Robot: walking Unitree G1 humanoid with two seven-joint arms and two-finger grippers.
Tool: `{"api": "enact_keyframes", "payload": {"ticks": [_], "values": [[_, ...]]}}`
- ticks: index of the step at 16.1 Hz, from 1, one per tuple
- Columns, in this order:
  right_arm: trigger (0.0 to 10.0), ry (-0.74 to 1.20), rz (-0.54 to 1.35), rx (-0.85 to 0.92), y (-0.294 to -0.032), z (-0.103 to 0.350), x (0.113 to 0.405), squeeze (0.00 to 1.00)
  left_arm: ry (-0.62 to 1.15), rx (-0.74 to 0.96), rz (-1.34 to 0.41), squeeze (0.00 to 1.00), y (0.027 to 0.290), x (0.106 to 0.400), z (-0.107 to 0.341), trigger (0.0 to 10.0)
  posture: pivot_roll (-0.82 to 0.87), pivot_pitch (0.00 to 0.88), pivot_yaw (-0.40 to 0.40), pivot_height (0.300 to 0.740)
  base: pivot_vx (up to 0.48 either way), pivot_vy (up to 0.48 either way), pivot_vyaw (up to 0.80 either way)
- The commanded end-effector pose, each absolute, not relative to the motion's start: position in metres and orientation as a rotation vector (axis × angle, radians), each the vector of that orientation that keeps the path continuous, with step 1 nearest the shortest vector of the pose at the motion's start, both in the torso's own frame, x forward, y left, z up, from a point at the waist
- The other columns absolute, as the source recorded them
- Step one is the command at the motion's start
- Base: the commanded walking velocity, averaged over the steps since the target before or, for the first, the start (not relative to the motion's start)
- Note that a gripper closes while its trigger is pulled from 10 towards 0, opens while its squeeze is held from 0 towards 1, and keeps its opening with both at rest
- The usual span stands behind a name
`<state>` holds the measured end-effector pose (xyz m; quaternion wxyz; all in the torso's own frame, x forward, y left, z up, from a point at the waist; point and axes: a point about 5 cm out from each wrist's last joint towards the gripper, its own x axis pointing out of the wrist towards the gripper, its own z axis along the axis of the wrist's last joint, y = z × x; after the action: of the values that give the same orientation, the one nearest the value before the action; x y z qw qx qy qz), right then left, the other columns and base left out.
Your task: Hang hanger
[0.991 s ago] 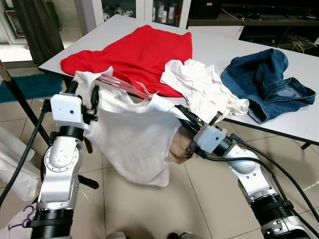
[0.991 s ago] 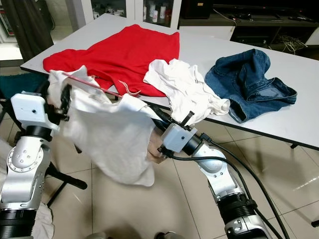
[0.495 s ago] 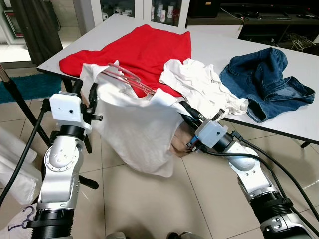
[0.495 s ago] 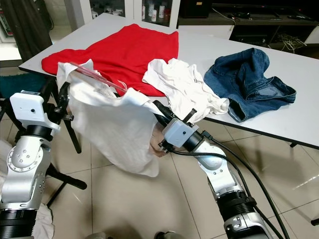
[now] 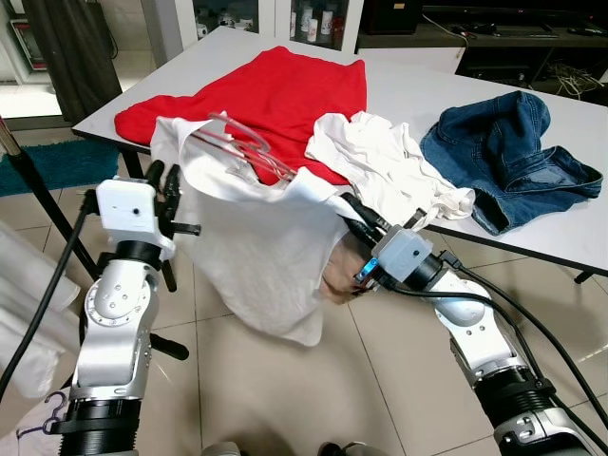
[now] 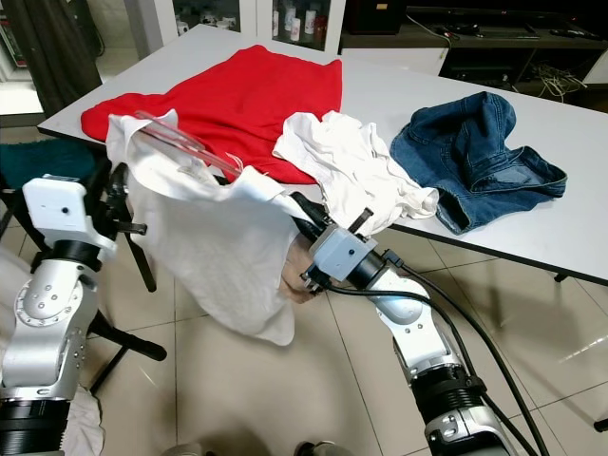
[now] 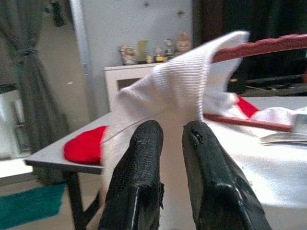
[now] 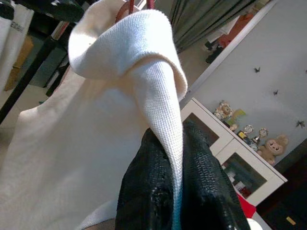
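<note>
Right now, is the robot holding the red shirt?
No, the red shirt lies flat on the table; only the right gripper pinches the white shirt.

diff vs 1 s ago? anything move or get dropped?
The red hanger inside the white shirt still tilts up toward the robot's left. The right gripper kept its pinch on its shoulder; nothing was let go. The red garment, white clothes pile and jeans on the table stayed put.
</note>
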<state>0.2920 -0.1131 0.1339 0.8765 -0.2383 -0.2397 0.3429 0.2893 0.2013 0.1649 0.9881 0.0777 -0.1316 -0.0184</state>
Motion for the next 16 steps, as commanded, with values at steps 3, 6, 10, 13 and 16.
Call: {"api": "enact_keyframes", "payload": {"ticks": [3, 6, 10, 13, 16], "values": [[10.0, -0.549, 0.715, -0.491, -0.111, 0.142, 0.29, 0.0, -0.292, 0.149, -0.095, 0.0, 0.193, 0.286, 0.168, 10.0, 0.1, 0.02, -0.045, 0.74, 0.0, 0.0, 0.0], [10.0, -0.55, 0.717, -0.491, -0.111, 0.142, 0.29, 0.0, -0.316, 0.173, -0.094, 1.0, 0.195, 0.283, 0.171, 10.0, 0.1, 0.021, -0.048, 0.74, 0.0, 0.0, 0.0], [10.0, -0.549, 0.722, -0.49, -0.111, 0.142, 0.289, 0.0, -0.317, 0.16, -0.035, 0.0, 0.199, 0.286, 0.174, 10.0, 0.1, 0.022, -0.05, 0.74, 0.0, 0.0, 0.0], [10.0, -0.555, 0.73, -0.492, -0.11, 0.142, 0.288, 0.0, -0.311, 0.166, -0.041, 0.0, 0.199, 0.287, 0.173, 10.0, 0.1, 0.023, -0.049, 0.74, 0.0, 0.0, 0.0], [10.0, -0.57, 0.766, -0.505, -0.105, 0.141, 0.284, 0.0, -0.175, 0.215, -0.039, 0.0, 0.201, 0.301, 0.161, 10.0, 0.1, 0.023, -0.051, 0.74, 0.0, 0.0, 0.0]]}}
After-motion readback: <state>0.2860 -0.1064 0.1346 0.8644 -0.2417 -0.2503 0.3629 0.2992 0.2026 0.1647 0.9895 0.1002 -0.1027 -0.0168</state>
